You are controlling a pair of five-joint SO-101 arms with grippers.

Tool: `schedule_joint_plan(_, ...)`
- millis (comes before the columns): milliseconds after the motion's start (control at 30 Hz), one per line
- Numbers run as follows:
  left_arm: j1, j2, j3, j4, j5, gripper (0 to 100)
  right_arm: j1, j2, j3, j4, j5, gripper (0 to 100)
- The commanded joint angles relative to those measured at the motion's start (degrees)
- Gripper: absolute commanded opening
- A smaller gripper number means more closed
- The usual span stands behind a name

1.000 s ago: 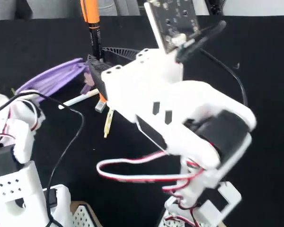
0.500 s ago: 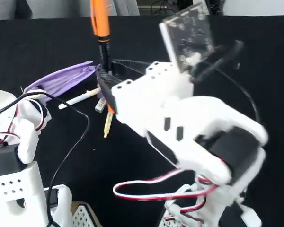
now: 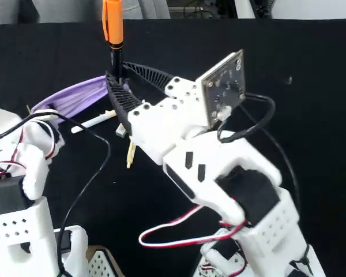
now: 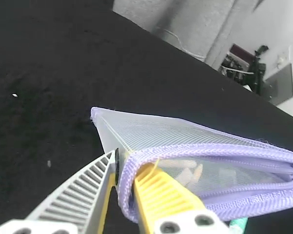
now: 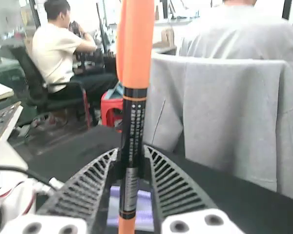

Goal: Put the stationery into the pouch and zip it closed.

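A purple mesh pouch (image 3: 69, 98) is held up above the black table at the back left. My left gripper (image 4: 124, 183) is shut on the pouch's (image 4: 200, 165) zip edge, one grey and one yellow finger either side of the purple trim. My right gripper (image 3: 118, 86) hangs above the pouch's open end, shut on an orange and black marker (image 3: 113, 34) that stands upright. In the right wrist view the marker (image 5: 134, 97) rises between the two black ribbed fingers. A white pen (image 3: 95, 122) and a cream pen (image 3: 130, 154) lie on the table beside the pouch.
A small grey object (image 3: 121, 130) lies next to the white pen. The left arm's white base and cables (image 3: 23, 196) fill the near left corner. The black table (image 3: 311, 81) stretches away to the right.
My right arm has turned its wrist, still holding the upright marker. The pouch and left arm stay put.
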Motion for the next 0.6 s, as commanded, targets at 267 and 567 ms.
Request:
schedule_joint_plan(267,2.0,-0.1,-3.1,-1.7,0.9,3,-0.6,-2.0,27.0,-42.0,0.6,1.1)
schedule_joint_plan(567,2.0,-0.1,-3.1,-1.7,0.9,3,-0.7,-1.5,34.9,-54.4,0.6,1.1)
